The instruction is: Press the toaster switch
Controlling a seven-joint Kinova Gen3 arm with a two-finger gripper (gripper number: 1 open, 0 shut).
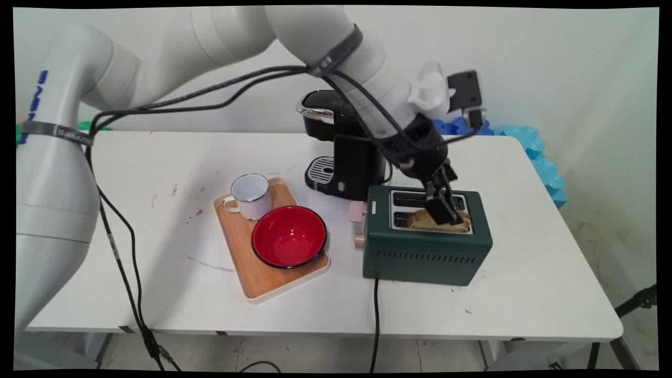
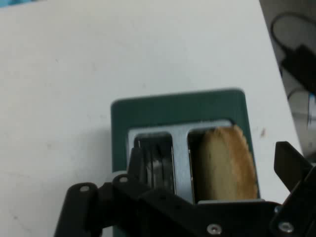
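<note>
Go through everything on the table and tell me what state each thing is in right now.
Gripper: open, one finger on each side of the bread slice.
Bread slice: standing in the toaster's near slot, top edge sticking out.
Green toaster: upright, far slot empty, cord running off the table's near edge.
Red bowl: upright, empty, on the wooden tray.
White enamel mug: upright on the tray beside the bowl.
Wooden tray: flat on the table.
Black coffee machine: upright, nothing on its drip tray.

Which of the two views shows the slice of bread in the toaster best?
The hand view: the slice of bread fills the toaster's right slot, its broad face and brown crust uncovered. In the main view only the slice's top edge shows above the near slot, and the gripper covers part of it.
</note>
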